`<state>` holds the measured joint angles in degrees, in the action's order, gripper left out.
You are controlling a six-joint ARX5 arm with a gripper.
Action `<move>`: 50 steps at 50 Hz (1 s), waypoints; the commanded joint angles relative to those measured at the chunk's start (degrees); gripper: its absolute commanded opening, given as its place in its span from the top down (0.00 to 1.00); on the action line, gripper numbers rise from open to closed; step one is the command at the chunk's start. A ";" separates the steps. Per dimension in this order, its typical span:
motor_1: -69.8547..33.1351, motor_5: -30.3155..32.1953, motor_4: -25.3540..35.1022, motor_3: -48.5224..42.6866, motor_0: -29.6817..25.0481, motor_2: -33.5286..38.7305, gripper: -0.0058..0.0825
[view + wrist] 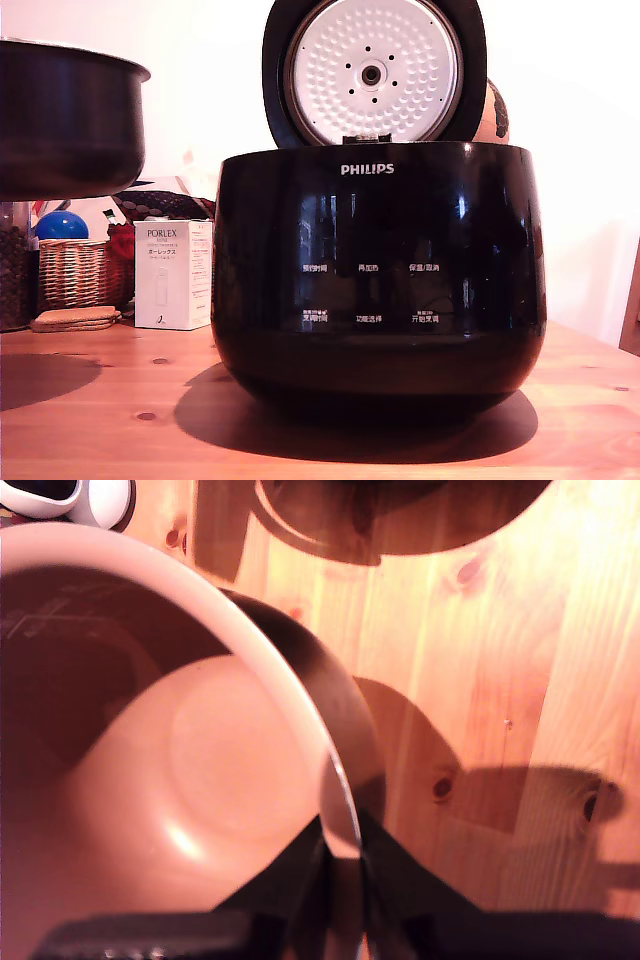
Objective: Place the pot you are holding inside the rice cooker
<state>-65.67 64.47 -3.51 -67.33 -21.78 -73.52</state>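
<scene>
**Pot held in the air beside the open rice cooker**

The pot [68, 118] is seen raised above the table [100, 420], at the exterior view's left edge, well apart from the rice cooker [378, 275] and about level with the cooker's upper rim. Its shadow is cast on the wood below it. In the wrist view, the gripper [342, 875] is seen pinching the pot's [200, 760] thin rim, with 1 finger inside the wall and 1 outside.

The rice cooker is set near the table's middle, its front panel turned toward the exterior camera. Its lid [374, 72] is swung up behind the body, so that the dimpled white inner plate is shown.

Toward the table's far edge, behind the pot, a wicker basket [80, 272] and a white PORLEX box [172, 275] are placed beside each other.
</scene>
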 commanded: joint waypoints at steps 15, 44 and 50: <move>1.29 -0.17 -3.41 1.33 -0.48 -2.60 0.96; 1.29 -7.02 3.80 5.14 -7.67 -4.61 0.96; 1.29 -9.18 10.16 7.32 -9.29 -6.58 0.96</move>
<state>-65.71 56.14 3.14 -62.96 -30.02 -76.90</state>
